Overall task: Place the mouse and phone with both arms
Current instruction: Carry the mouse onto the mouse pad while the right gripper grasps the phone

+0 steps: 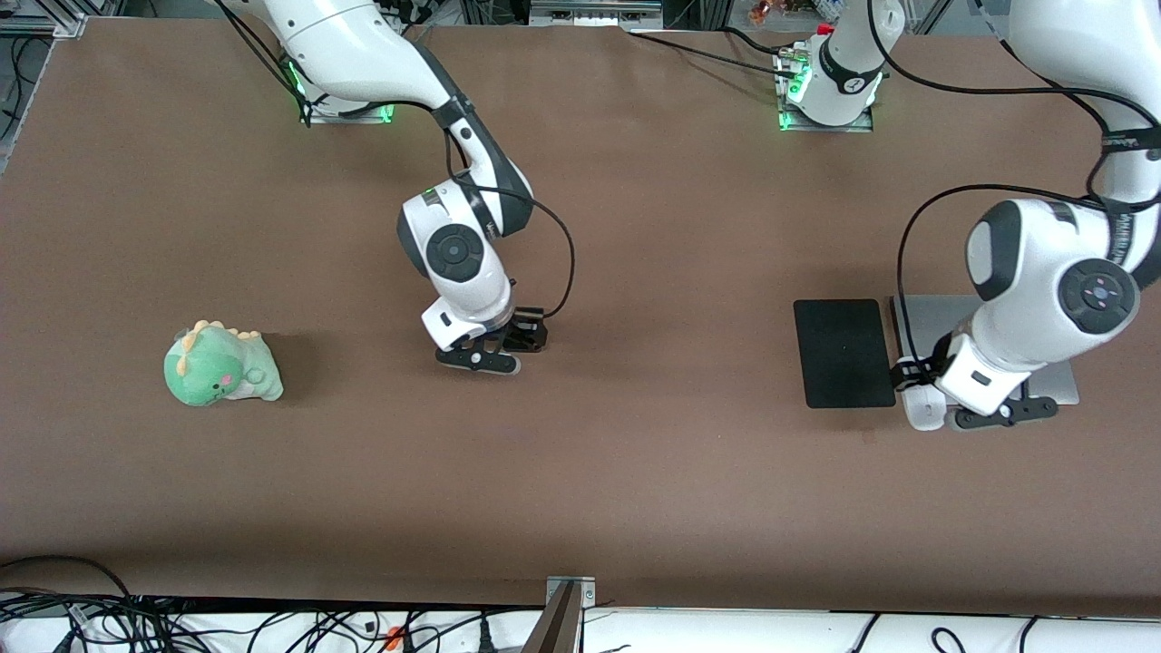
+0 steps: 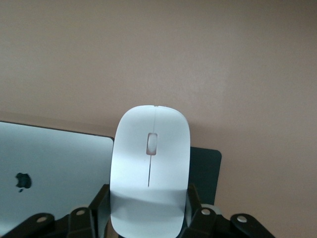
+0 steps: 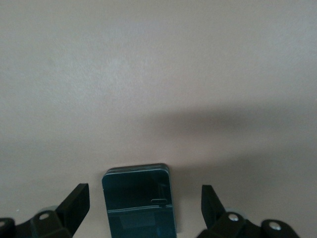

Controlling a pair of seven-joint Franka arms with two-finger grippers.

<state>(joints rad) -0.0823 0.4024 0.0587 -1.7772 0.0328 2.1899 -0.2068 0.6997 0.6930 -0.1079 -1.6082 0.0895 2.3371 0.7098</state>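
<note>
The left gripper (image 2: 148, 218) is clamping the mouse (image 2: 150, 168) for placement near the pad (image 1: 843, 352); at nine o'clock, the right gripper (image 3: 143, 208) is above the phone (image 3: 139, 201), fingers spread.

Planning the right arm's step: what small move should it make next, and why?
Probably lower the right end effector to the small black rectangular phone: its fingers stand open well above the phone, while the left end effector already grips the white glossy mouse.
</note>
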